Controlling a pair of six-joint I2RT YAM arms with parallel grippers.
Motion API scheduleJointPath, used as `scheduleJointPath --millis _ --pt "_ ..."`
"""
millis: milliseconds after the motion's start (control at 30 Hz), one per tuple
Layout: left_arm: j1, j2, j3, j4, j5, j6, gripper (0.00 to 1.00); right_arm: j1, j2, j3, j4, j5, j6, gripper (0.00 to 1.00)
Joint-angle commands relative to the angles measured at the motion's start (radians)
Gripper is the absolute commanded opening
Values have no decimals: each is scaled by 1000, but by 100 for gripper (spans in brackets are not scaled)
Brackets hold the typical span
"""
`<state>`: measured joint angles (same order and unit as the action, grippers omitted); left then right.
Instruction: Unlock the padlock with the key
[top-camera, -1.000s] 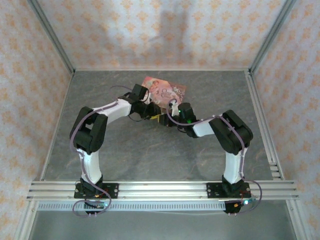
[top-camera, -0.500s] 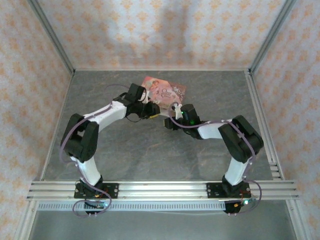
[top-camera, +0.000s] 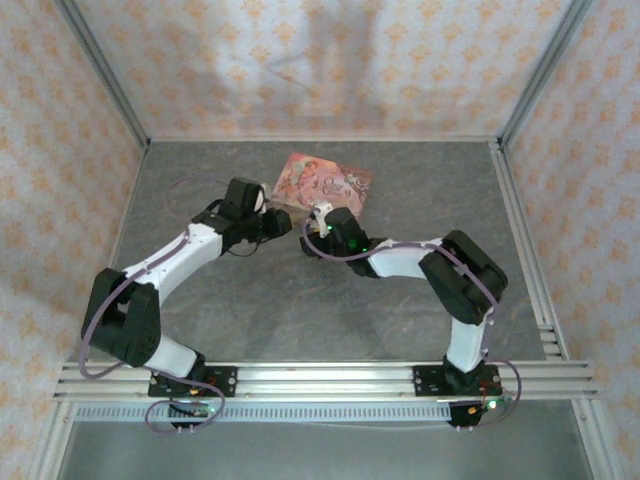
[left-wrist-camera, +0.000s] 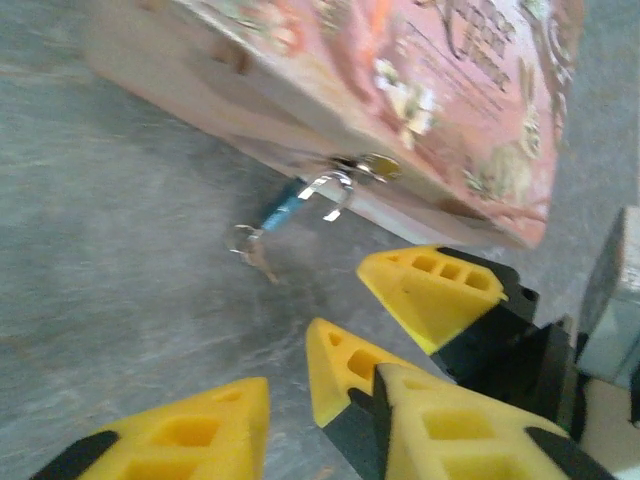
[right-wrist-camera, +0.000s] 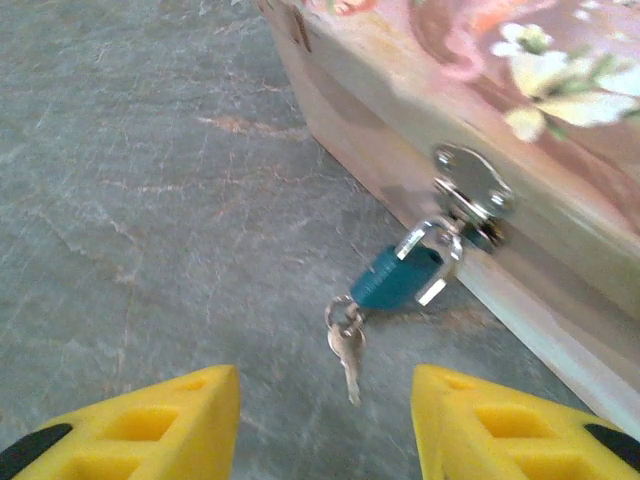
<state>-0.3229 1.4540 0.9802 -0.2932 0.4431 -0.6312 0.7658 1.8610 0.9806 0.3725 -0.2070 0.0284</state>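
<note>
Padlock (right-wrist-camera: 395, 280) hangs off tin (right-wrist-camera: 520, 150) hasp; key (right-wrist-camera: 347, 352) on a ring at its base, long axis pointing at right end effector (right-wrist-camera: 325, 385), centred between released fingers. Left end effector (left-wrist-camera: 322, 388) also released, looks further off.

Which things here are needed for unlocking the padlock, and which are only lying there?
For the job: padlock, key.
Only there: tin, whose clasp holds the padlock; table.

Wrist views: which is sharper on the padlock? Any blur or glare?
Right wrist: padlock and key reasonably sharp, bright glint on the hasp. Left wrist: blurred throughout, padlock smeared to a blue streak. Top external: soft, both too small to resolve.
</note>
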Motion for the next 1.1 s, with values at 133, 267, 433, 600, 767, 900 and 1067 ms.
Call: scheduleJointPath --millis 133,267,433,600,767,900,1067 --pt "33 -100 -77 -16 -83 -18 39 60 106 99 -26 307 136 52" --pt "45 -122 -93 -17 -75 -16 39 72 162 168 -82 398 184 53" --pt "55 -130 -98 -17 -65 -12 39 71 220 232 -111 426 210 54" --pt "65 -127 -104 -12 -55 -12 38 71 279 292 -130 432 220 53" --pt "72 -127 -103 -10 -47 -7 38 72 297 299 -145 450 226 42" --pt "76 -124 -104 -6 -41 -5 39 72 276 260 -150 448 214 29" --pt "78 -113 -103 6 -29 -5 38 70 223 191 -157 431 159 4"
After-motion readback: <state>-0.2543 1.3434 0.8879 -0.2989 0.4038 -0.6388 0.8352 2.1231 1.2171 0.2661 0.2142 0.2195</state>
